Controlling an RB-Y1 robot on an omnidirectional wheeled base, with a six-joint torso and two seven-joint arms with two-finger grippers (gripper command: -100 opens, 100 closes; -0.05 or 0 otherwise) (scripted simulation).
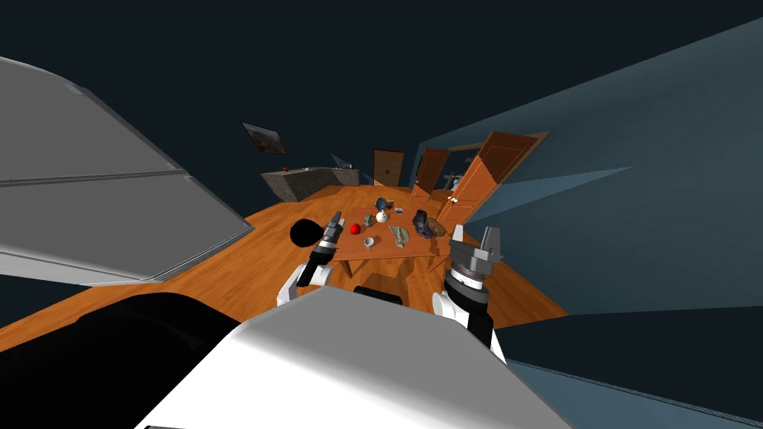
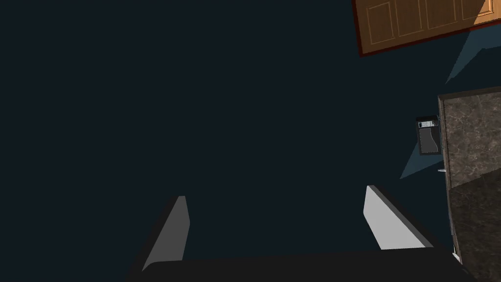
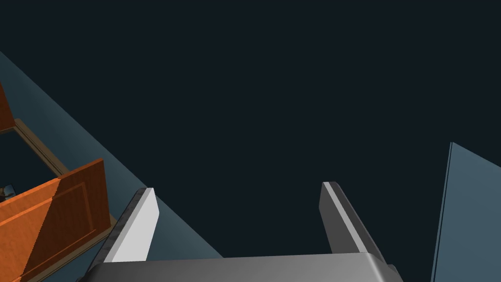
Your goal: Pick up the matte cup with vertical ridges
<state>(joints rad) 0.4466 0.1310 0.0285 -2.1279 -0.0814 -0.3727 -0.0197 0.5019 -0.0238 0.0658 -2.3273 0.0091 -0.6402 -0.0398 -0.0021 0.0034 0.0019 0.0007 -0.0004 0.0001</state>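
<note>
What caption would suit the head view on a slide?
Open left claw and right claw raised before a cluttered wooden table.

No txt, labels, brands or nos. I can read in any view. Small dark panel (image 2: 428, 135) on the wall has pale marks, too small to make out. Stuff on the bench (image 1: 428, 247) is too tiny to show print.

One wooden worktop (image 1: 421, 246) carries two small cups, a grey-green cup (image 1: 368, 220) and a white cup (image 1: 369, 243), along with one red round thing (image 1: 355, 229) and one dark shoe (image 1: 422, 223). Three wooden doors (image 1: 490, 177) stand beyond, and one framed picture (image 1: 264, 138) hangs on the wall. There are two claws, the left claw (image 1: 335, 218) and the right claw (image 1: 475, 232), each with two fingers.
</note>
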